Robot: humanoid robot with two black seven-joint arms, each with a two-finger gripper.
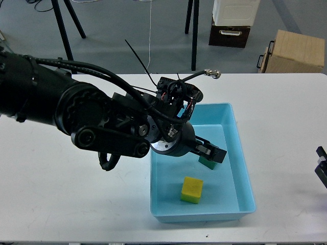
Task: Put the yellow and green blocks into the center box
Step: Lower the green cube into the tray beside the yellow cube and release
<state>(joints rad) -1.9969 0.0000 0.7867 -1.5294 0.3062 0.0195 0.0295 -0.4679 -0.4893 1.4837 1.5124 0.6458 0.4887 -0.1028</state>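
The light blue center box (240, 153) stands on the white table. A yellow block (192, 190) lies free on the box floor near its front. A green block (207, 164) lies on the floor behind it, partly hidden under my left gripper (211, 153). That gripper hangs over the middle of the box, just above the green block, with its dark fingers slightly apart and nothing held. Only a small black piece of my right arm (322, 167) shows at the right edge, and its fingers cannot be made out.
My bulky left arm (87, 122) covers the table's left middle and the box's left wall. Cables and a metal plug (213, 74) stick up behind the box. Tripod legs, a wooden cabinet and a white-and-black box stand on the floor beyond the table.
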